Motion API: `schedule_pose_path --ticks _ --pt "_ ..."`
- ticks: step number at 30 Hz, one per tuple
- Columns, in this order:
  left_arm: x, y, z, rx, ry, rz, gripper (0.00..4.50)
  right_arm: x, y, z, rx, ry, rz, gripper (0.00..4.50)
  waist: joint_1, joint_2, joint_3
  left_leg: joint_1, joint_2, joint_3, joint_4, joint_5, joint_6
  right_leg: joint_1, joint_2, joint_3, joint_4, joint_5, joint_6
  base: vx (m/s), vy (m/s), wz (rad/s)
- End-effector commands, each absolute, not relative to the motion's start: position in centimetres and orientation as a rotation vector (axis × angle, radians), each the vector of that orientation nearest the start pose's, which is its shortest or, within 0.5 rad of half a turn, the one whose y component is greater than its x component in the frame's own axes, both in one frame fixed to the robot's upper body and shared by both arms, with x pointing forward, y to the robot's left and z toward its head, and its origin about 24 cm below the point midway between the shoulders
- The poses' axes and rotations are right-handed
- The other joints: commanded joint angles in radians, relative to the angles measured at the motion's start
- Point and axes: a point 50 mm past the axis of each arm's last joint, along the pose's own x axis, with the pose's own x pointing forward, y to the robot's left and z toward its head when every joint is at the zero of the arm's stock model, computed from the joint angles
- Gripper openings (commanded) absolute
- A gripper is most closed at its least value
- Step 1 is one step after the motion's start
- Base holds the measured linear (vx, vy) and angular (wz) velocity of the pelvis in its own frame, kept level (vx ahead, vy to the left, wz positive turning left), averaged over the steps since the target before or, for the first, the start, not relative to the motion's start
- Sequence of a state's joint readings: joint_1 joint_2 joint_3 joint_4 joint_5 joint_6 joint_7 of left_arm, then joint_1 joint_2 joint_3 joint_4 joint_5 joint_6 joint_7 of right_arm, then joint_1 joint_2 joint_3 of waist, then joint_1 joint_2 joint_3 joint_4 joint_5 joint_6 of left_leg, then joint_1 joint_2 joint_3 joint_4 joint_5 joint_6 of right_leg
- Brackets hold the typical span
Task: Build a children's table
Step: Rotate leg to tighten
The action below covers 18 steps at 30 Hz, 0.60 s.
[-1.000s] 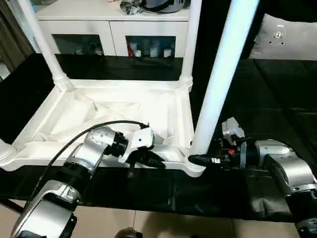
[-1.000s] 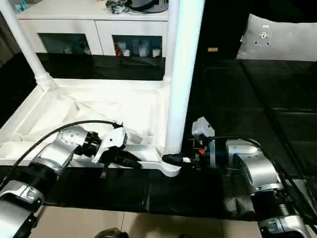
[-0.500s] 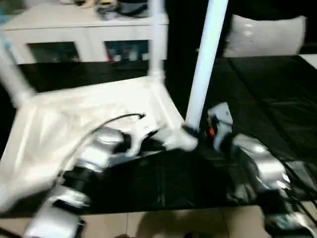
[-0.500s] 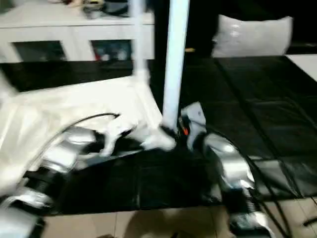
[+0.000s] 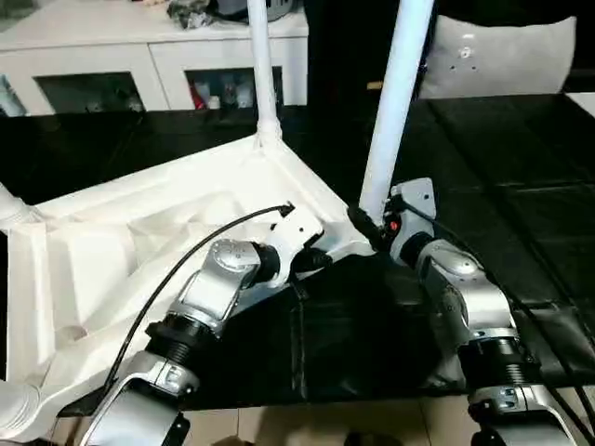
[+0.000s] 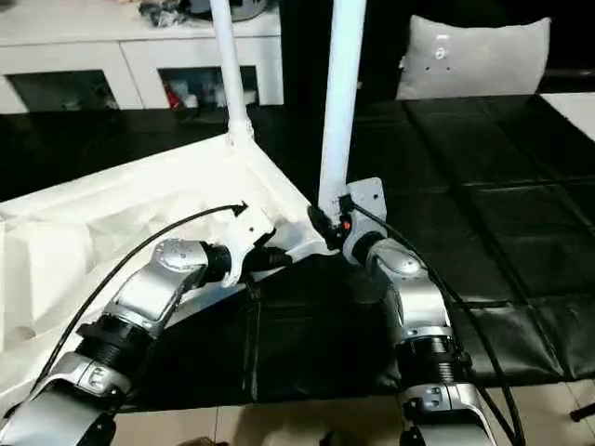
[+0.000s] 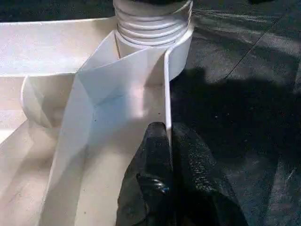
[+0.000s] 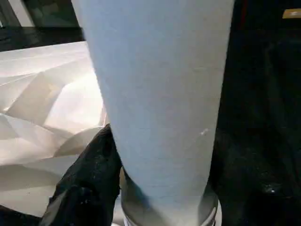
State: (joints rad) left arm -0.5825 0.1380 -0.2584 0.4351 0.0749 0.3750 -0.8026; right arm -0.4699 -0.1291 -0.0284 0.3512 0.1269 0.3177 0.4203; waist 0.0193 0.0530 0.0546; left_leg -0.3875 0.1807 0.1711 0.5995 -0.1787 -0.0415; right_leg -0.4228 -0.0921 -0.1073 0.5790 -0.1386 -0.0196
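black-covered work table (image 5: pixel 521 186): upturned children's table (image 5: pixel 121 251); left gripper (image 7: pixel 168 141) pinching its rim; right gripper (image 5: pixel 364 223) clasping near leg (image 5: pixel 390 102).

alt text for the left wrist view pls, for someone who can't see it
The left pincer, with two black fingers, is shut on the thin white side wall of the upside-down children's table top, one finger on each face. Just beyond stands a ribbed round corner socket with a leg base seated in it, and the black-covered work table lies alongside.
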Motion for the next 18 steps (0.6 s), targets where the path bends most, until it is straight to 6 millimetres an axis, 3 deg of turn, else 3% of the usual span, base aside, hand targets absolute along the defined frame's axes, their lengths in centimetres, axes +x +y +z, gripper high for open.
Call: schedule_pose_path --ticks 1,3,5,7,8,9,11,14,18 --pt "32.7 6.9 9.1 0.292 0.221 -1.054 0.0 32.8 -12.6 6.6 0.049 0.204 0.533 3.18 0.011 -0.014 -0.081 0.003 0.033 -0.01 -0.055 -0.098 0.132 0.075 -0.055 0.044 -0.057 -0.181 -0.211 0.0 0.0 0.0" --pt "32.8 7.0 9.1 0.294 0.221 -1.055 0.0 32.7 -12.7 6.6 0.047 0.198 0.546 3.56 0.016 -0.012 -0.077 0.008 0.035 -0.009 -0.058 -0.133 0.12 0.074 -0.055 0.044 -0.063 -0.231 -0.202 0.0 0.0 0.0" --pt "32.8 7.4 9.1 0.3 0.218 -1.065 0.0 32.3 -13.0 6.7 0.039 0.183 0.581 3.65 0.02 -0.008 -0.071 0.012 0.038 -0.01 -0.062 -0.162 0.106 0.068 -0.054 0.045 -0.068 -0.26 -0.193 0.0 0.0 0.0" --pt "32.8 7.4 9.1 0.3 0.218 -1.066 0.0 32.3 -13.0 6.7 0.039 0.182 0.582 3.89 0.021 -0.011 -0.071 0.013 0.038 -0.011 -0.064 -0.177 0.095 0.069 -0.053 0.045 -0.067 -0.268 -0.187 0.0 0.0 0.0" --pt "32.8 8.1 9.0 0.323 0.213 -1.105 0.0 31.5 -14.1 6.9 0.019 0.174 0.639 3.89 0.024 -0.006 -0.066 0.013 0.039 -0.012 -0.067 -0.187 0.092 0.069 -0.053 0.045 -0.071 -0.281 -0.179 0.0 0.0 0.0" --pt "32.8 8.1 9.0 0.323 0.213 -1.105 0.0 31.5 -14.1 6.9 0.019 0.174 0.639 4.05 0.024 -0.009 -0.066 0.013 0.038 -0.011 -0.066 -0.192 0.093 0.07 -0.052 0.046 -0.072 -0.284 -0.175 0.0 0.0 0.0" --pt "32.5 8.9 8.9 0.349 0.217 -1.179 0.0 30.8 -15.7 7.2 -0.015 0.173 0.714 4.21 0.027 -0.007 -0.063 0.014 0.038 -0.012 -0.068 -0.206 0.092 0.07 -0.055 0.047 -0.072 -0.289 -0.175 0.0 0.0 0.0" --pt "32.3 9.3 8.8 0.367 0.221 -1.231 0.0 30.4 -16.5 7.6 -0.023 0.168 0.776 4.47 0.029 -0.008 -0.06 0.014 0.038 -0.011 -0.068 -0.218 0.092 0.069 -0.055 0.048 -0.072 -0.298 -0.181 0.0 0.0 0.0" --pt "31.9 10.0 8.6 0.4 0.238 -1.31 0.0 29.6 -17.1 7.8 -0.052 0.194 0.896 4.47 0.034 -0.006 -0.056 0.017 0.042 -0.011 -0.07 -0.226 0.093 0.066 -0.056 0.049 -0.075 -0.323 -0.176 0.0 0.0 0.0"
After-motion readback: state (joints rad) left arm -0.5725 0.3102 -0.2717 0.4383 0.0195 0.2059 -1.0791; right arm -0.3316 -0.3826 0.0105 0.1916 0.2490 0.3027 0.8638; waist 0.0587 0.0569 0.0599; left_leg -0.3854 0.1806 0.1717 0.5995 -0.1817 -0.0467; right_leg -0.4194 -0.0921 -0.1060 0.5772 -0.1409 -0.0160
